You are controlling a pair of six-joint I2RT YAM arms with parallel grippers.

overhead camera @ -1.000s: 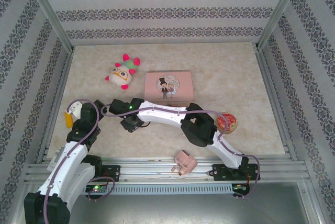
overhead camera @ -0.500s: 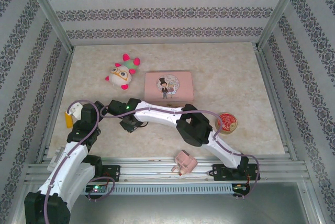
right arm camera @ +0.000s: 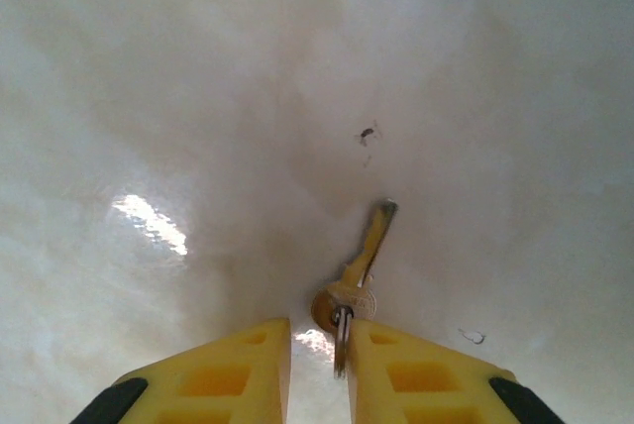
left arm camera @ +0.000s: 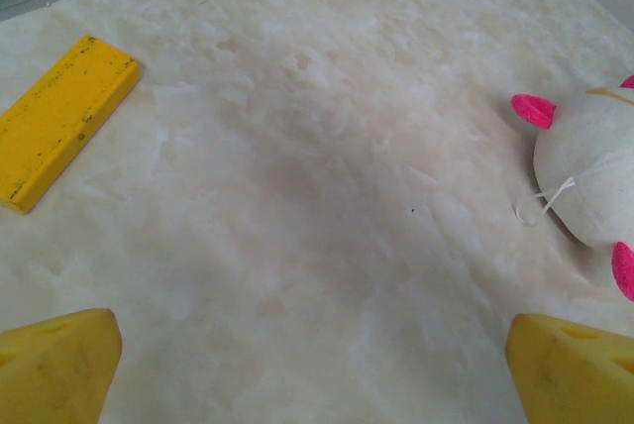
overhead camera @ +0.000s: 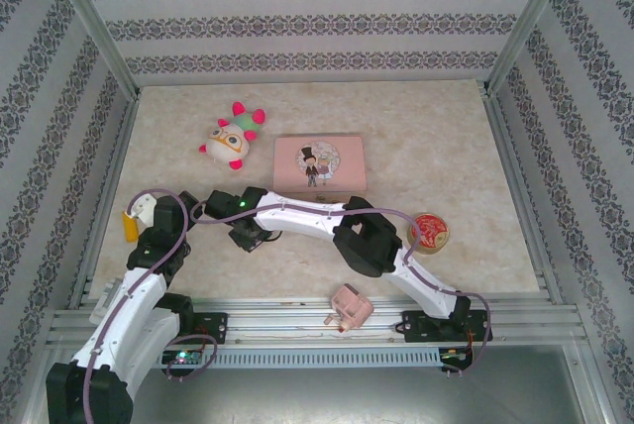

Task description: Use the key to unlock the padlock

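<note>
Brass-tinted and thin, the key (right arm camera: 362, 265) lies flat on the pale marbled counter (right arm camera: 178, 97). Its blade points away, and its round head carries a small silver ring (right arm camera: 340, 340). That ring sits in the narrow gap between the right tool's (right arm camera: 317, 350) yellow fingers; whether they pinch it I cannot tell. The left tool (left arm camera: 317, 374) stands spread wide over the counter.

Bright diffuse light; glare streak on table (right arm camera: 149, 221); faint shadow around key (right arm camera: 365, 258).
</note>
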